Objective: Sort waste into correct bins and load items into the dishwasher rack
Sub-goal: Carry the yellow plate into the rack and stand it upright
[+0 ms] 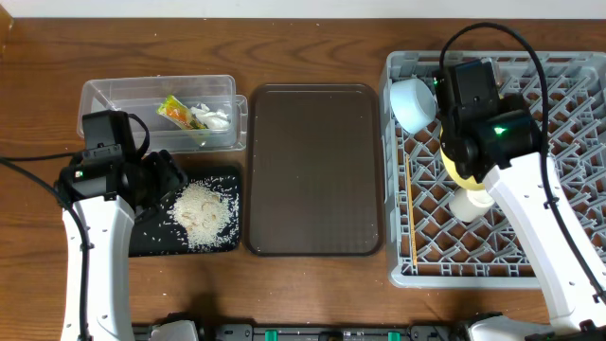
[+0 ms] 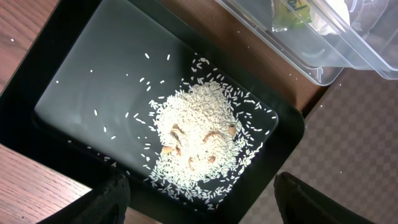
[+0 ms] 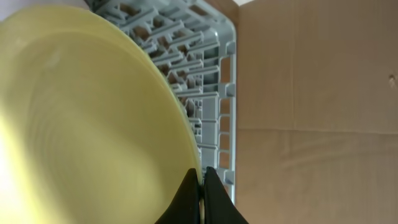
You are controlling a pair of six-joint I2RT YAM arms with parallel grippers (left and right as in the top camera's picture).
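"So, starting on the left: what is that arm doing?"

"My left gripper [image 2: 205, 202] hangs with its fingers [image 2: 112, 196] spread wide and nothing between them. The black tray [image 1: 151, 242] sits directly under it, and the rice [image 2: 196, 140] is heaped just ahead of the fingertips. Further out, past the tray, is the clear tub [image 1: 114, 95] with the wrapper [image 1: 175, 112] and the paper scraps [image 1: 213, 118] inside. I'd judge the waste not yet sorted."

"And between the arms?"

"The brown tray [image 1: 315, 170], off to that gripper's right. Neither arm is over it."

"Then the right side."

"My right gripper [image 3: 200, 186] is closed down narrow, pinching the rim of the yellow plate [image 3: 93, 124]. In the wrist view the plate's face spreads away to one side of the fingers, and the rack [image 1: 587, 114] lies straight past the fingertips. The blue bowl [image 1: 412, 102] is in the rack just to the gripper's left. The pale cup [image 1: 471, 204] is back toward the arm's base, and the chopsticks [image 1: 409, 208] lie lengthwise along the rack's left edge. I can't tell whether the plate's far rim touches the pegs."

"What does the next move turn on?"

"On the plate's edge against the peg rows, I reckon. It should go down rim first into a gap, so the rim has to run along a row. Only the right arm is near. A peg top catching the rim could twist the plate in so thin a pinch."
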